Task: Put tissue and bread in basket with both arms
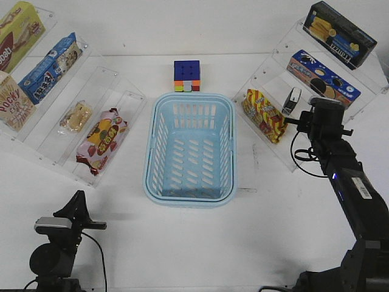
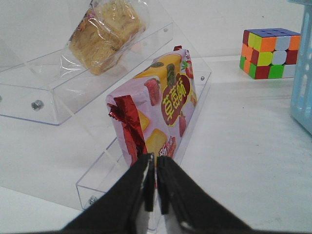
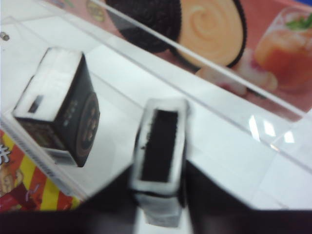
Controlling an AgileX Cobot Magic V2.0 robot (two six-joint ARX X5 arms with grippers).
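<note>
A: Where is the basket (image 1: 189,149) sitting?
B: It is sitting mid-table, just in front of the puzzle cube (image 1: 186,76).

A: And the racks?
B: They are flanking it. On the left rack the bread (image 1: 76,117) is lying beside the snack bag (image 1: 102,140). On the right rack the tissue (image 1: 292,100) is standing beside a striped packet (image 1: 264,114), below the cookie box (image 1: 323,75).

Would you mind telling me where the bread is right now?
In the front view the bread lies on the left clear rack, one step behind the pink snack bag and left of the basket, untouched by either gripper.
</note>
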